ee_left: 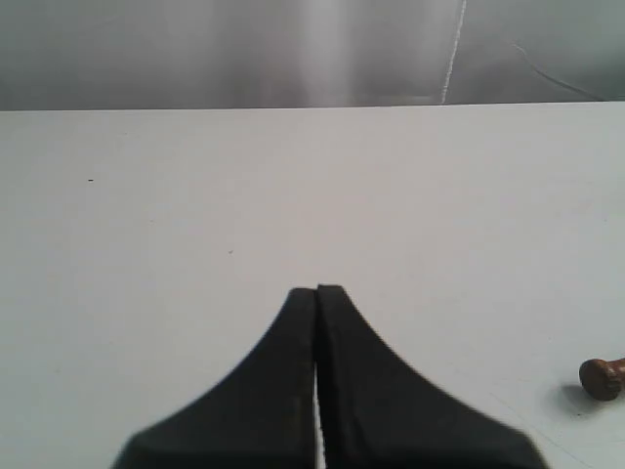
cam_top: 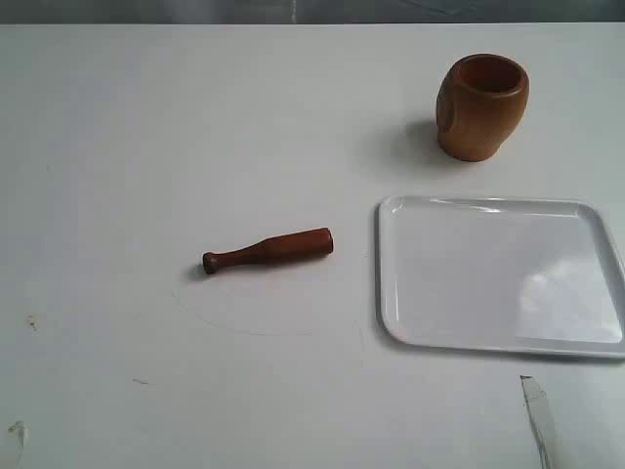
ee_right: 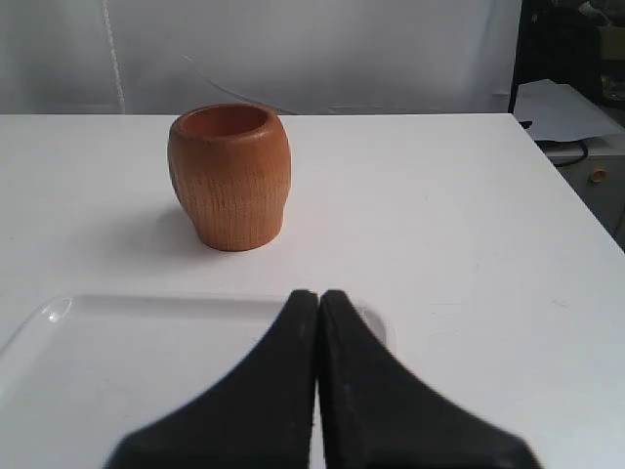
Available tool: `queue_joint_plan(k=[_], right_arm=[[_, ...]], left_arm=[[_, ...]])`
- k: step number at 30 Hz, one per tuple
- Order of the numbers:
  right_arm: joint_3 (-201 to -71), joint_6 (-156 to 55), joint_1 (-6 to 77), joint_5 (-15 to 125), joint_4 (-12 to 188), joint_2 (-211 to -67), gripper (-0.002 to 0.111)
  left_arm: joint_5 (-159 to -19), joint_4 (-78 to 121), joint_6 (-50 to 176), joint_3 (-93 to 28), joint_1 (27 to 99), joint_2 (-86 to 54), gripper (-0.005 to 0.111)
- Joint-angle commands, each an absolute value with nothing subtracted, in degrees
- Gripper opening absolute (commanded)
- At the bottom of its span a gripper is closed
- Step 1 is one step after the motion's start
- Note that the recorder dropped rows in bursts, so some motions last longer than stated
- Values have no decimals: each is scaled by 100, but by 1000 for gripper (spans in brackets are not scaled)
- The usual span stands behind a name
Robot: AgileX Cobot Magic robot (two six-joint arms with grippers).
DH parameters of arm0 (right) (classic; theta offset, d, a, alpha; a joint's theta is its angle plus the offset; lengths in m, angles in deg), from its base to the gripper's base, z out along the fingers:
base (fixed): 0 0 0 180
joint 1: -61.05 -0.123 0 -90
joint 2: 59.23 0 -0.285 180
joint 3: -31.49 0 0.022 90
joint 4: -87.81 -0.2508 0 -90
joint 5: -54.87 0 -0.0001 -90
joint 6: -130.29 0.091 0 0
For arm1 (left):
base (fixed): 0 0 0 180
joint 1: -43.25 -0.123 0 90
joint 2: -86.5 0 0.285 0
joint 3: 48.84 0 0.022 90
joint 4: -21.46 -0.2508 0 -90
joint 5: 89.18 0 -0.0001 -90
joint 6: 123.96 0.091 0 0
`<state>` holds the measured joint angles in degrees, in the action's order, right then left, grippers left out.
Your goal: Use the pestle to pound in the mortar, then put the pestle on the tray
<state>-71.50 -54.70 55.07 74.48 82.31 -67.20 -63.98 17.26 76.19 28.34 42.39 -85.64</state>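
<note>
The wooden mortar (cam_top: 481, 106) stands upright at the back right of the white table; the right wrist view shows the mortar (ee_right: 229, 176) beyond the tray. The pestle (cam_top: 269, 250) lies flat near the middle, its knob pointing left; only that pestle knob (ee_left: 601, 378) shows in the left wrist view. The white tray (cam_top: 500, 276) lies empty at the right, its rim (ee_right: 59, 311) showing in the right wrist view. My left gripper (ee_left: 317, 290) is shut on nothing, over bare table. My right gripper (ee_right: 318, 294) is shut too, empty, above the tray's edge. Neither gripper appears in the exterior view.
A grey backdrop (ee_left: 312, 49) stands behind the table's far edge. The table's right edge (ee_right: 562, 186) shows in the right wrist view, with clutter beyond. A thin shiny strip (cam_top: 537, 418) lies at the front right.
</note>
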Motion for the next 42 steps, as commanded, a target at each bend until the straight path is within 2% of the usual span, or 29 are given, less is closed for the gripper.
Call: queue_joint_plan(k=[1,11,14,16,21,25,29,38,40,42], right_arm=[[-7130,-5514,5491,7450,8231,-6702,0],[-7130,-5514,5491,7450,8231,-6702,0],[-7130,-5680,5491,6973,8366,-6702,0],[-7130,-5350,5491,6478,7818,-6702,0],[-7130,-4786,5491,5560,4824,-6702,0],[-7130,-4784,5491,4195,4030,-6702,0],[-7130,-4472,5491,3882,3547,-6702,0],[-7130,-2552,5491,2815,5167,-6702,0],[-7260,-2595,5491,2363,6355,-6745,0],[-7739,-2881,5491,2023,8781,-7146,0]], left_arm=[[-6415,1768,7572,2838,4284,-8571,0],[-6415,1768,7572,2838,4284,-8571,0],[-6415,1768,7572,2838,4284,-8571,0],[-6415,1768,7572,2838,4284,-8571,0],[-6415,1768,7572,2838,4284,-8571,0],[-6415,1768,7572,2838,4284,-8571,0],[-6415,1768,7572,2838,4284,-8571,0],[-6415,1768,7572,2838,4284,-8571,0],[-6415,1768,7572,2838,4284,-8571,0],[-6415,1768,7572,2838,4284,-8571,0]])
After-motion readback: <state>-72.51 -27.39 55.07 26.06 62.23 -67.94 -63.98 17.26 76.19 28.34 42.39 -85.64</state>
